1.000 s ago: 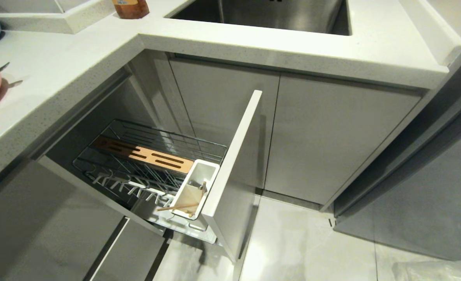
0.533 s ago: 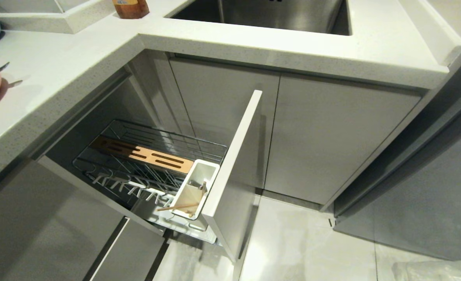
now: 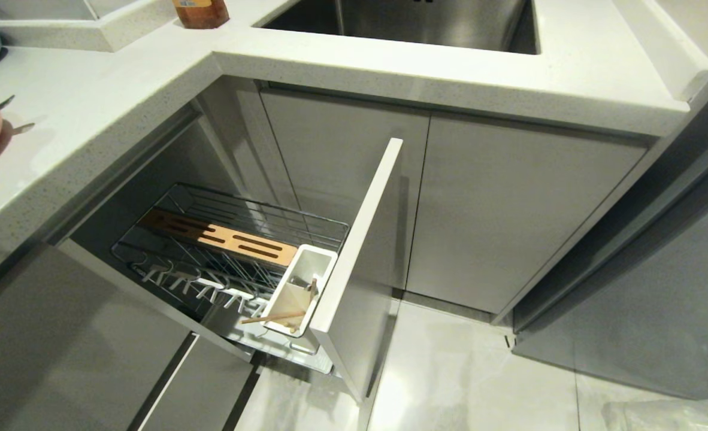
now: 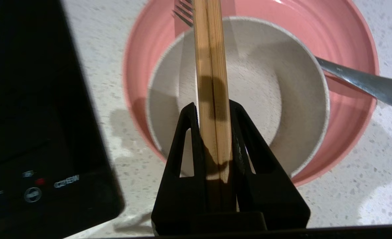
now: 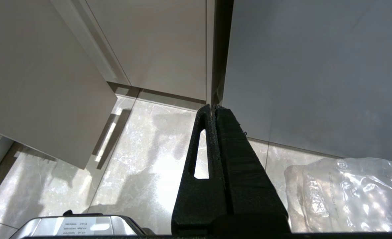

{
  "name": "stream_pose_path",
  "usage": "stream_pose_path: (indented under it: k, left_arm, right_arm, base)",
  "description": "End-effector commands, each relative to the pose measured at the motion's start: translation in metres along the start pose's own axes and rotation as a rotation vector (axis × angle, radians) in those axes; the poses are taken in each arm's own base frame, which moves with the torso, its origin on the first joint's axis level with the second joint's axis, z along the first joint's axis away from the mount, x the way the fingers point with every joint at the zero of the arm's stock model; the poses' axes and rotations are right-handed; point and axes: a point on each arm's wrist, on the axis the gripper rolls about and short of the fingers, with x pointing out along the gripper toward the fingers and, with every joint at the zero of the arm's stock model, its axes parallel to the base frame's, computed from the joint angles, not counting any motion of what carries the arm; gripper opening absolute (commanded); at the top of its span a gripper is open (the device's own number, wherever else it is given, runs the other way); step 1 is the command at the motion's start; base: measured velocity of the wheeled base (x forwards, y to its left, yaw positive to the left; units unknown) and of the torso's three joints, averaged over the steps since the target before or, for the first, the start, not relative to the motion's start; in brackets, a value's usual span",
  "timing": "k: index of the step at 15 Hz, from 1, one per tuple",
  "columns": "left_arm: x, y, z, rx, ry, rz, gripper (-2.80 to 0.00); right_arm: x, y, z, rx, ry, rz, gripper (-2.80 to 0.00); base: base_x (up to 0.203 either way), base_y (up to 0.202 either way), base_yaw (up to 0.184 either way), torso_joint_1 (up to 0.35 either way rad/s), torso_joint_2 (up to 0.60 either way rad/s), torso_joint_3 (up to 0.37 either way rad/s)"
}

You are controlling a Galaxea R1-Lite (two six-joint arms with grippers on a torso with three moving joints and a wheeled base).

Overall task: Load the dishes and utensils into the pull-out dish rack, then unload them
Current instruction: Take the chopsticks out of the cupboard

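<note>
Showing head view: pull-out dish rack [image 3: 234,239] open, utensil box [image 3: 300,287] already holding one chopstick [image 3: 270,317]. Left wrist: left gripper [image 4: 214,109] pinching chopsticks [image 4: 209,66] lengthwise over white bowl [image 4: 282,99] on pink plate [image 4: 348,49]. Right wrist: right gripper [image 5: 214,108] pressed together, parked.

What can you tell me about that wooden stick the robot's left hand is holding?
The wooden stick is light, bamboo-like wood with a seam down its length; whether that is one chopstick or a pair pressed together, I cannot tell. The left hand clamps it between two black fingers, which cast a shadow on it. It stretches out over the white bowl sitting in the pink plate. Its far end runs out of view.
</note>
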Motion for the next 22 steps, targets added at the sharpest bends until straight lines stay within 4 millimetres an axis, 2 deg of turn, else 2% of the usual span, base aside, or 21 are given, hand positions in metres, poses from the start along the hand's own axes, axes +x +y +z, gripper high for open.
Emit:
stream_pose_path:
  k: [1,16,17,22]
  left_arm:
    - [0.0050,-0.0002,-0.0015,0.000,0.024,-0.007,-2.80]
    - [0.0126,-0.0001,-0.0049,-0.008,0.061,-0.030,-2.80]
    - [0.0124,0.0003,-0.0043,-0.009,0.058,-0.029,0.00]
    - [0.0101,0.0003,-0.0025,-0.013,0.049,-0.037,0.00]
  right_arm:
    - [0.0002,-0.0001,-0.0007,0.000,0.002,0.002,-2.80]
    - [0.0002,-0.0001,-0.0009,0.000,0.004,0.002,-2.80]
    - [0.0002,0.0000,-0.0008,0.000,0.003,0.001,-2.80]
    - [0.0002,-0.0001,-0.0009,0.000,0.004,0.002,-2.80]
  base:
    - [0.000,0.000,0.000,0.000,0.00,0.000]
    - [0.000,0.000,0.000,0.000,0.00,0.000]
    - [0.000,0.000,0.000,0.000,0.00,0.000]
    - [0.000,0.000,0.000,0.000,0.00,0.000]
